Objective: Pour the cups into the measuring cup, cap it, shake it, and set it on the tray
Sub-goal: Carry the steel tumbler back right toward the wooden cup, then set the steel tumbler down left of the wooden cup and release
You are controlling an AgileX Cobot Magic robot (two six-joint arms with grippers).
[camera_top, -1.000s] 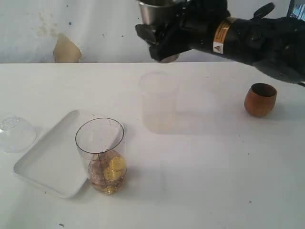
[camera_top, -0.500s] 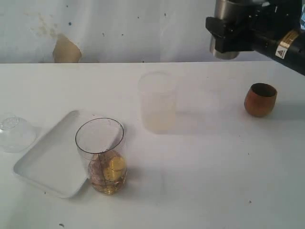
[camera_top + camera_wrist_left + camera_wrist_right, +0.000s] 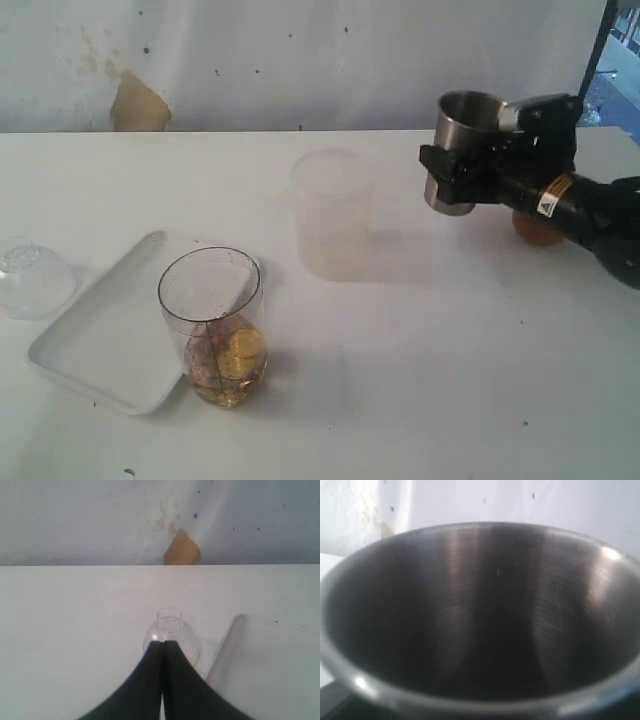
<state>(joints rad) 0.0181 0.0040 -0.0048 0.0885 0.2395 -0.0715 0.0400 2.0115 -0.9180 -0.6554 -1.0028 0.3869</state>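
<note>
Right gripper [image 3: 450,178]: clamped around upright steel tumbler [image 3: 465,115], looks empty, low near the table's [image 3: 420,380] right edge | Measuring cup [image 3: 212,325]: front left beside the tray [image 3: 100,340], well apart, nearer left arm | Left gripper [image 3: 162,647]: closed, empty, clear lid [image 3: 172,625] just past fingertips

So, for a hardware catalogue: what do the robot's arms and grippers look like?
The right arm is black, with an orange-gold band and a white warning-triangle label. The left gripper has two black, tapering fingers.
</note>
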